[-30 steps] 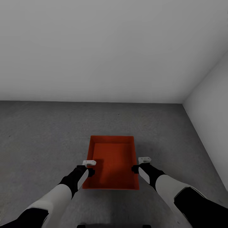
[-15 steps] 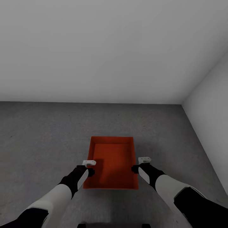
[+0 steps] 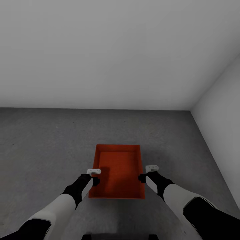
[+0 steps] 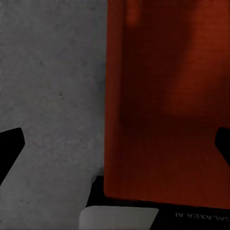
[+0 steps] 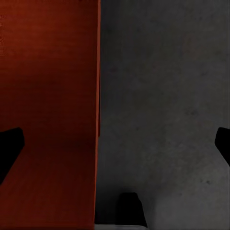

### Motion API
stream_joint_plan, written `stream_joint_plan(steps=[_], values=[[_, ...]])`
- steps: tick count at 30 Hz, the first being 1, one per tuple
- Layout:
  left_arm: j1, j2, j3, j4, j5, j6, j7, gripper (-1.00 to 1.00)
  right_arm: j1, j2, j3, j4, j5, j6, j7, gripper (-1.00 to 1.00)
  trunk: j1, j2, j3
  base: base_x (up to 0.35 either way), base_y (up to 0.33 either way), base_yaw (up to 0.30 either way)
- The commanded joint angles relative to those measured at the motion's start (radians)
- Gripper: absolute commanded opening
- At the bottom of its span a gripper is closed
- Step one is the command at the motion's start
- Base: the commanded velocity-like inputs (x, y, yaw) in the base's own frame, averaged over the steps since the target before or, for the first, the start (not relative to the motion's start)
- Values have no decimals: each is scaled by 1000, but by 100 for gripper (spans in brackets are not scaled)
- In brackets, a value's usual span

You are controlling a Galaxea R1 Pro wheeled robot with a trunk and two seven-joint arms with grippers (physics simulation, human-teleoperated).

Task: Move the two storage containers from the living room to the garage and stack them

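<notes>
Head view: a red-orange container [image 3: 117, 171] sits between both grippers, low over the garage floor [image 3: 43, 143].

Nearest me, the left gripper [image 3: 94, 176] and right gripper [image 3: 147, 173] straddle the box's two long walls — each wrist view shows the fingers [image 4: 10, 146] spread wide with a wall running between them, clenched on nothing. The box's long axis runs straight away from the robot toward the white back wall [image 3: 100, 53], both arms equally near. Whether it rests on the concrete or hangs just above, I can't tell.
</notes>
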Motion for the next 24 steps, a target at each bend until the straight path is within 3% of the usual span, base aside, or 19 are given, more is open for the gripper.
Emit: stream_joint_plan(steps=[1,24], values=[[0,1,-8,-2,11,5,8,100,0,0,8,-2,-8,5,-6,100,-4,7,3,0,0,0],[0,1,-8,-2,10,4,9,100,0,0,8,-2,-8,5,-6,100,-92,168,75,0,0,0]])
